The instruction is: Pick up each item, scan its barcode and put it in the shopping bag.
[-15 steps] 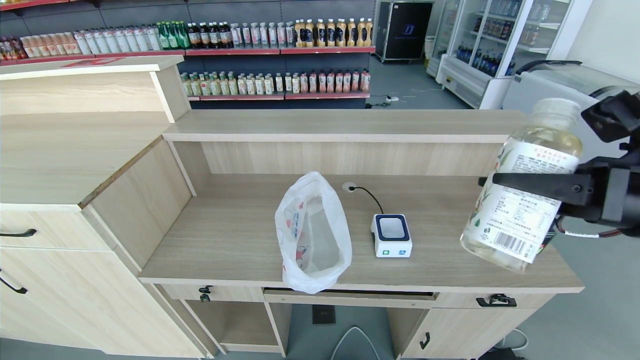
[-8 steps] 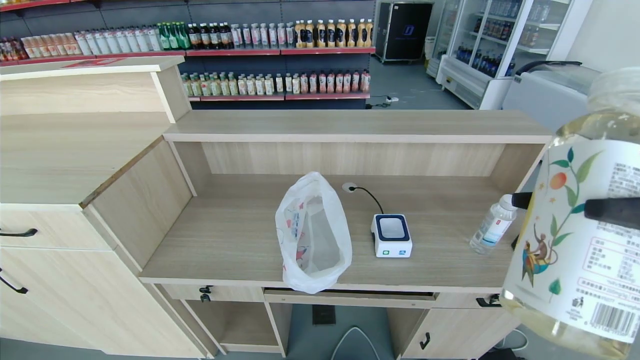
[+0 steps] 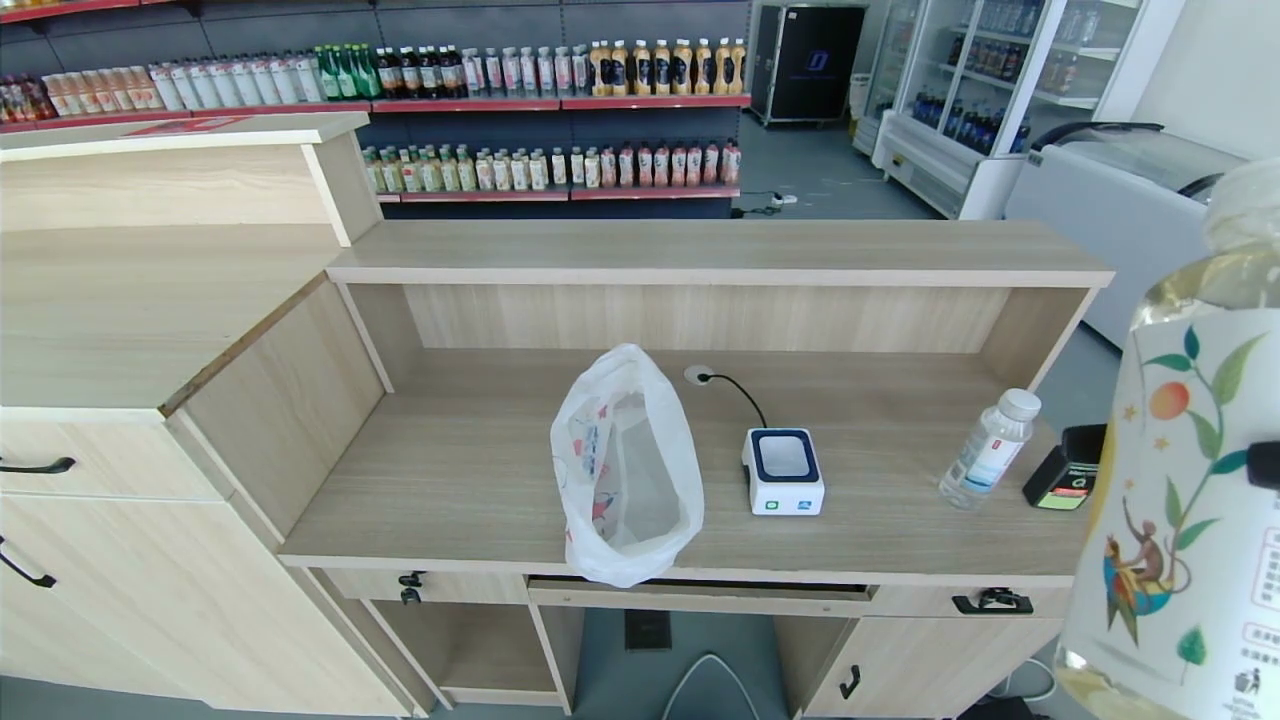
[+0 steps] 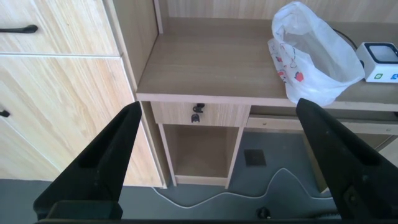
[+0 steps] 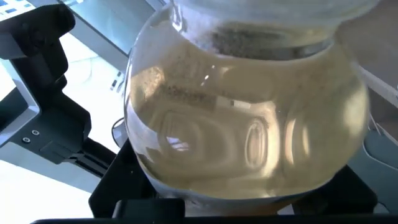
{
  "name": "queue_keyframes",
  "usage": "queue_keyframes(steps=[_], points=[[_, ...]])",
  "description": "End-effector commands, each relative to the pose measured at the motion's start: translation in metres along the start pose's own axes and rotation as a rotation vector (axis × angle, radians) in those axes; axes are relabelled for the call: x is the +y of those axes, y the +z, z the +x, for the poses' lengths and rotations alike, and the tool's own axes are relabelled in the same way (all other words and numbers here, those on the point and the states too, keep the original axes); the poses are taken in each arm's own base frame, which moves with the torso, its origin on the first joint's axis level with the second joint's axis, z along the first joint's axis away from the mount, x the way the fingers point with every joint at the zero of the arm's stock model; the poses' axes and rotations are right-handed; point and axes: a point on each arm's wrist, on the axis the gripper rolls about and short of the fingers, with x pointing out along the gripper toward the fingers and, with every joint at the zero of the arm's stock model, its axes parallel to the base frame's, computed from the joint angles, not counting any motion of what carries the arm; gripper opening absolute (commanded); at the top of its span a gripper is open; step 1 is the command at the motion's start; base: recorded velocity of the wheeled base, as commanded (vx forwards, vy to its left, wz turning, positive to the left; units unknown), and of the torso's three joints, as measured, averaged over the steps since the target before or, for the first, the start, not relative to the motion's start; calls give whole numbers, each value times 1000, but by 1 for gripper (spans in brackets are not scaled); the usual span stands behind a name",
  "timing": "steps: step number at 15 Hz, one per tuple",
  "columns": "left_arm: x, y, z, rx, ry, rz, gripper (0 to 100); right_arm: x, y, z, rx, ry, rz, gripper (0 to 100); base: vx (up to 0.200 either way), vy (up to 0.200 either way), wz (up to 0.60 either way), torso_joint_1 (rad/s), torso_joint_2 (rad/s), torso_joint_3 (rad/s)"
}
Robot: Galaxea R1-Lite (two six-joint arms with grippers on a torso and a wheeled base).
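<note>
A big clear bottle of pale yellow drink (image 3: pixel 1180 480) with a picture label hangs in the air at the far right, close to the head camera. My right gripper (image 5: pixel 242 196) is shut on it; a black fingertip (image 3: pixel 1266 465) crosses the label. The bottle (image 5: pixel 249 112) bulges between the black gripper parts in the right wrist view. The white shopping bag (image 3: pixel 625 465) lies open on the counter, left of the white scanner (image 3: pixel 783 470). A small water bottle (image 3: pixel 987 450) and a black pack (image 3: pixel 1065 480) stand at the counter's right end. My left gripper (image 4: pixel 217 162) hangs open and empty, low, before the counter's left front.
The wooden counter (image 3: pixel 480 470) has a raised back shelf and a taller cabinet on its left. The scanner's cable (image 3: pixel 735 390) runs to a hole at the back. In the left wrist view the bag (image 4: pixel 314 53) and scanner (image 4: pixel 379 61) sit above drawers and an open cubby.
My right gripper has carried the big bottle rightward and nearer the head camera, to the picture's edge. That uncovered the small water bottle and the black pack on the counter.
</note>
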Motion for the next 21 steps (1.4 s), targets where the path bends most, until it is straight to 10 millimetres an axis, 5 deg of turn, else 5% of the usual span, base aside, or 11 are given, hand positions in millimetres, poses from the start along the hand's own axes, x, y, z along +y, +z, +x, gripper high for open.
queue_keyframes(steps=[1,21], points=[[0,0,0,-1,0,0,100,4,-2,-2,-1,-1,0,0,0,0,0,0,0,0],[0,0,0,-1,0,0,100,8,-9,-5,-36,-65,-2,0,0,0,0,0,0,0]])
